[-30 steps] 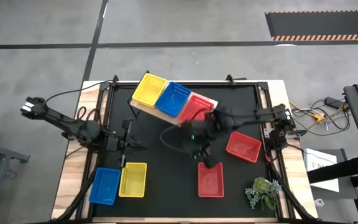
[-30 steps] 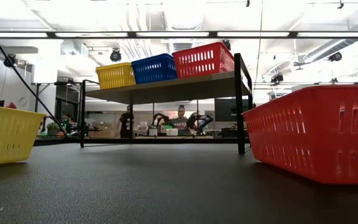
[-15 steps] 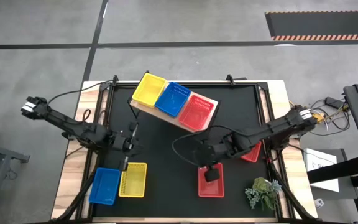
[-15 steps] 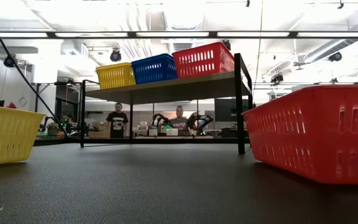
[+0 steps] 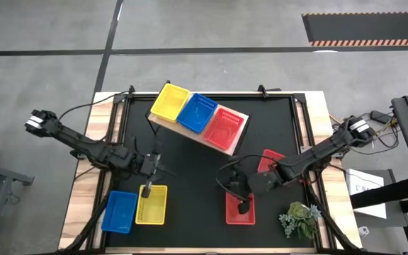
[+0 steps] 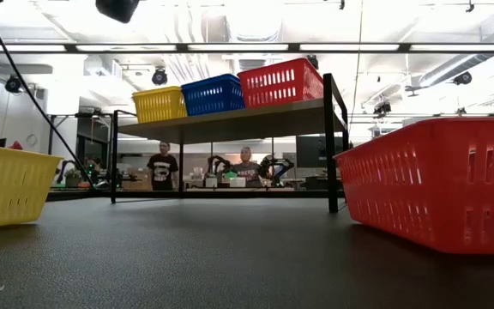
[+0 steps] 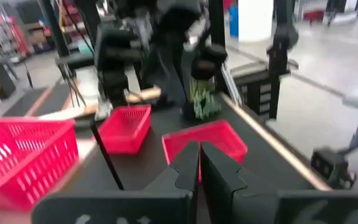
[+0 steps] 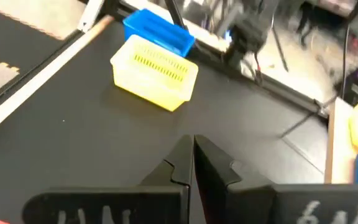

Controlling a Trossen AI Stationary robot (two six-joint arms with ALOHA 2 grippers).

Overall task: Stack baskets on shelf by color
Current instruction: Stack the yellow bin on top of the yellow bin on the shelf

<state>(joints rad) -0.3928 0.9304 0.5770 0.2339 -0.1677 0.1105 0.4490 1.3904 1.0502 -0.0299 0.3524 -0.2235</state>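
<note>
The right hand (image 5: 243,205), fingers pressed together, hovers over the near red basket (image 5: 240,209) on the table (image 5: 190,177); the left hand (image 5: 147,188), also closed, is over the yellow basket (image 5: 151,205). The baskets look light, stiff and thin-walled, so a rim pinch suits. The second red basket (image 5: 269,160) is partly hidden.

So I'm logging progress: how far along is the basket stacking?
Done: yellow, blue and red baskets sit side by side on the shelf.

In hand: nothing. The right end effector, shut, is over the near red basket.

Left: that one, another red, a yellow and a blue.
</note>
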